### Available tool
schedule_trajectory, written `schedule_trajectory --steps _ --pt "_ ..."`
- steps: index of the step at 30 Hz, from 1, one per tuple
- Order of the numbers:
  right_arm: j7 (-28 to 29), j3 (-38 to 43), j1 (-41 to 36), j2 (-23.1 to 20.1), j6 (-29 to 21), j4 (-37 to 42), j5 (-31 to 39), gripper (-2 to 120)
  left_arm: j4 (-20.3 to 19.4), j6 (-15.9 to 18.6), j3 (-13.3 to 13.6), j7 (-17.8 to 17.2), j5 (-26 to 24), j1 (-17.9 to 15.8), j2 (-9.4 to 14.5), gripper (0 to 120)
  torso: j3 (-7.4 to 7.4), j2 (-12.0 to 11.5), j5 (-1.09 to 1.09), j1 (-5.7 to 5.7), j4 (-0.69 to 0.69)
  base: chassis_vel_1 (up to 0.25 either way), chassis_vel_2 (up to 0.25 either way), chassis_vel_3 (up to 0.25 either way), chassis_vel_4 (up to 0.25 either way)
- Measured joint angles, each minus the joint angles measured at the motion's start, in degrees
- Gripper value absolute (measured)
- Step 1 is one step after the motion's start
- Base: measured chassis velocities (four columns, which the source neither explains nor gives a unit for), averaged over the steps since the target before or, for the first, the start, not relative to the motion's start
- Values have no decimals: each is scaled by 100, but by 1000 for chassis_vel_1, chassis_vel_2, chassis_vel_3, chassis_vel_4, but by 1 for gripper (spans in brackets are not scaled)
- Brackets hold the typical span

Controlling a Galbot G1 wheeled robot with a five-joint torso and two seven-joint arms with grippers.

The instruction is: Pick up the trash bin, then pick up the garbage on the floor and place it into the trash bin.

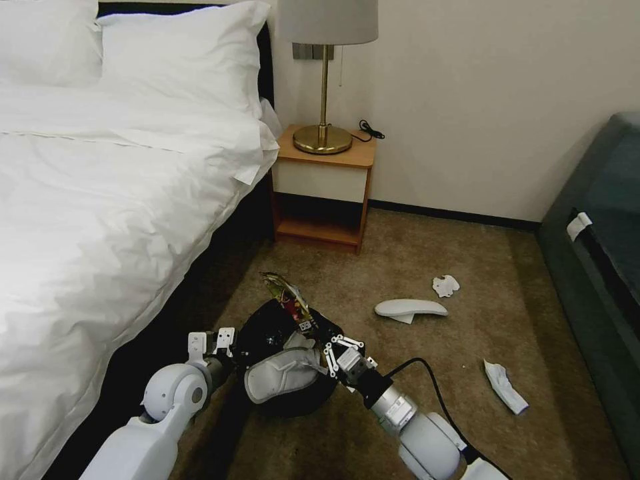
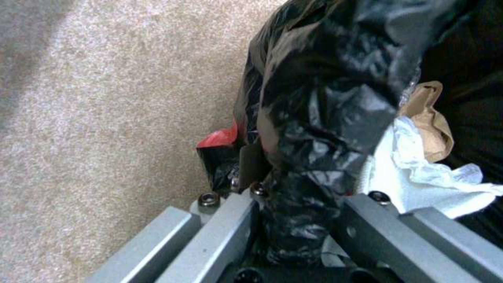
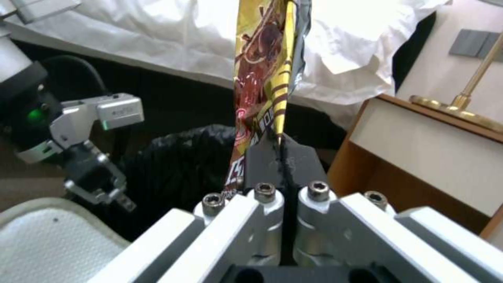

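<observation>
Left gripper [image 2: 293, 204] pinching round black-bagged trash bin [image 1: 267, 333] rim. Right gripper [image 3: 280, 157] closed on one gold snack wrapper [image 3: 262, 70]. Two white slippers: one [image 1: 283, 377] in bin, one [image 1: 410, 308] on carpet at 2 o'clock; two white tissues [image 1: 445, 285] [image 1: 505, 387] beyond.

Bed [image 1: 100, 200] blocks left; carpet [image 1: 433, 373] seemingly open

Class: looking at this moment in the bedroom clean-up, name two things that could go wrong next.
1. The right gripper pinches only the wrapper edge above the bin; it might slip or flutter past the rim.
2. A slipper lies across the bin's mouth, so the wrapper may rest on top and fall out.
</observation>
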Motion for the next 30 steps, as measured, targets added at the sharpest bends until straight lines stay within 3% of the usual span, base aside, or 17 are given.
schedule_trajectory --steps 30 --pt "16 -142 89 465 203 -792 -121 0 -31 8 -97 27 59 63 -17 0 0 0 1 0 1 0 0 0 0"
